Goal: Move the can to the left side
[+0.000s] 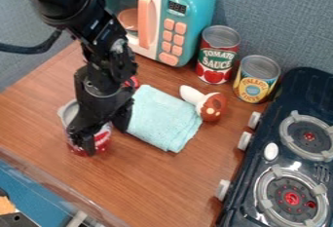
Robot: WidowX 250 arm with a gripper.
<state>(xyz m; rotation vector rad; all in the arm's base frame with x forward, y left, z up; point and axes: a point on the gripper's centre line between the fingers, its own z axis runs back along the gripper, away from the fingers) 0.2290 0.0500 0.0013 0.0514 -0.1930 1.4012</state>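
A: How far along is this?
B: Looks nearly done tbh. The red can is on the left side of the counter, left of the cloth.
A: Gripper let go?
B: It's right at the can, can't tell if it's gripping. Maybe move it farther left, then release.

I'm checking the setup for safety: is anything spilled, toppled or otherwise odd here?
Only a small thing: the mushroom-shaped toy lies on its side beside the light-blue cloth, its cap toward the stove, rather than standing. No spill or damage stands out.
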